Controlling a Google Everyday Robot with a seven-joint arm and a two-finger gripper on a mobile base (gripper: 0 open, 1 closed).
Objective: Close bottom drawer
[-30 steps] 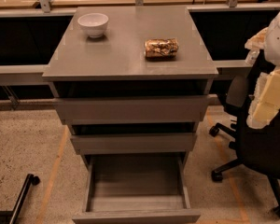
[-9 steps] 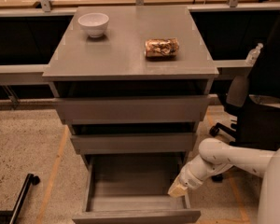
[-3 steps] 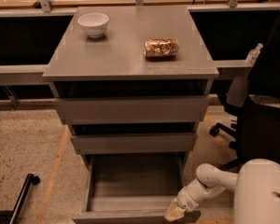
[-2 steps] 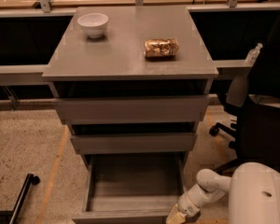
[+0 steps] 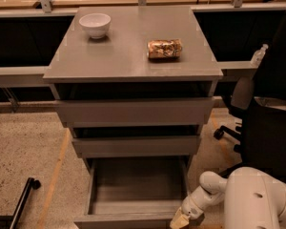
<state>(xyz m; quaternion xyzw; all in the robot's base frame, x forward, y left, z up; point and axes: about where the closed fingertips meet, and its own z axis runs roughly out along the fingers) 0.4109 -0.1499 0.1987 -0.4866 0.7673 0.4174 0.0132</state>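
Observation:
The bottom drawer of the grey cabinet is pulled far out, showing its shallow empty tray; its slim front panel runs along the bottom edge of the camera view. My gripper is at the end of the white arm, low at the drawer's front right corner, next to the front panel. The gripper's tip is partly cut off by the frame's bottom edge.
The middle drawer front and the taller top drawer front stick out slightly. On the cabinet top sit a white bowl and a gold-brown can. A black office chair stands right. A black pole lies at lower left.
The arm has come down from high up on the right to the drawer's front right corner, low in the view. The drawer looks as far out as before.

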